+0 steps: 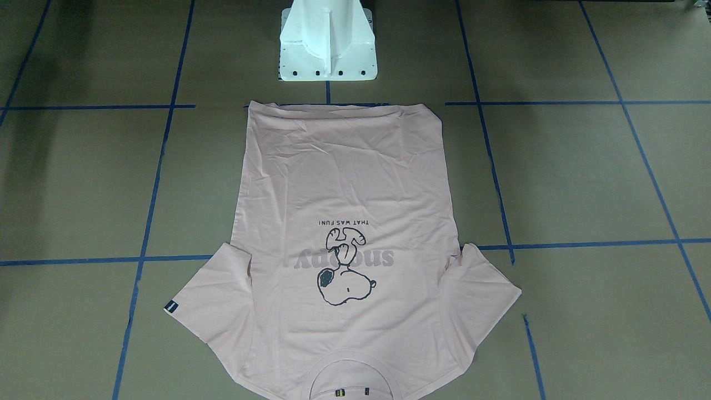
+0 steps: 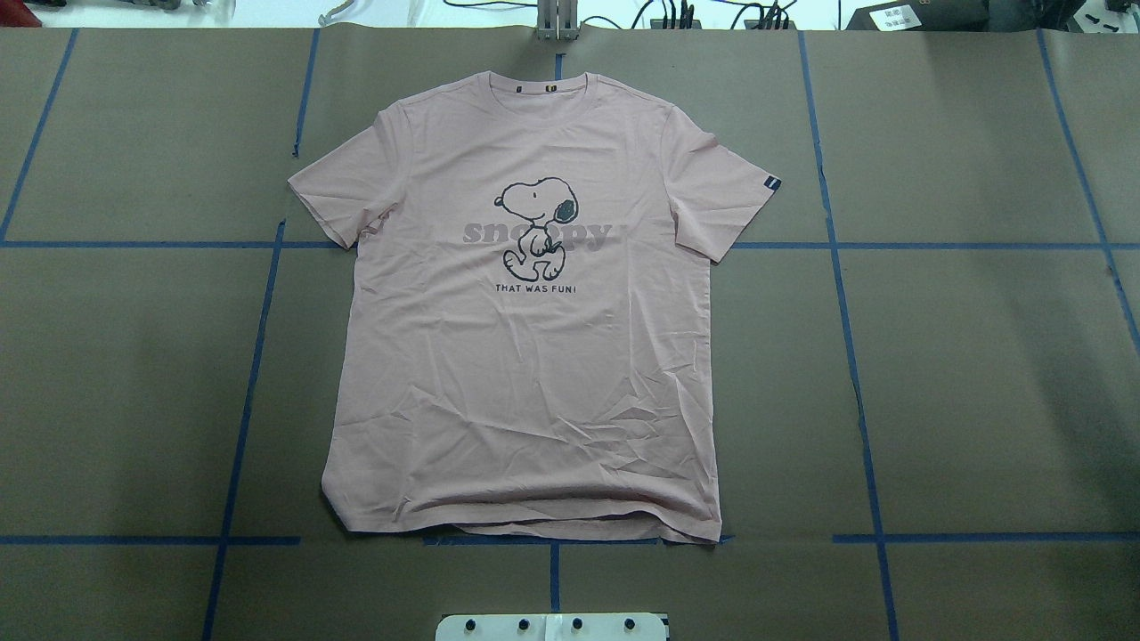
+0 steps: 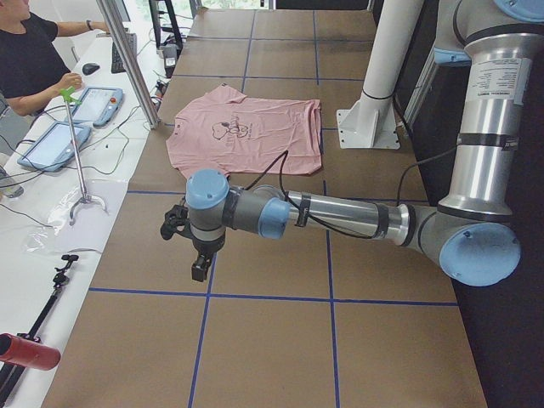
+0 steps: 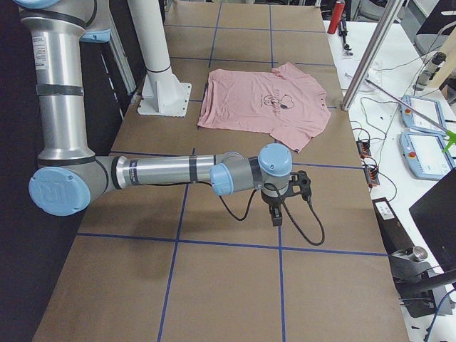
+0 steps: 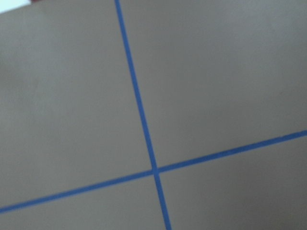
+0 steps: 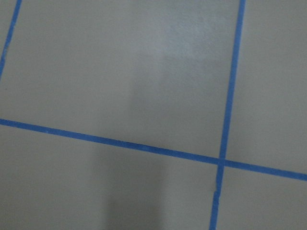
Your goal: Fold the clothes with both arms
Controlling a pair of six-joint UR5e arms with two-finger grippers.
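The pink Snoopy T-shirt [image 2: 525,356] lies flat, print up, midway along the surface [image 2: 980,374], with its collar [image 2: 543,85] toward the far edge and its hem [image 2: 534,525] toward the robot's edge. My left claw [image 3: 197,255] hangs over the bare left end and my right claw [image 4: 274,210] over the right end, both well apart from the cloth. Both are open. I judge folding not yet begun. I'd bring both in together, pinch matching points and lift evenly, so the wrinkled lower panel doesn't bunch.
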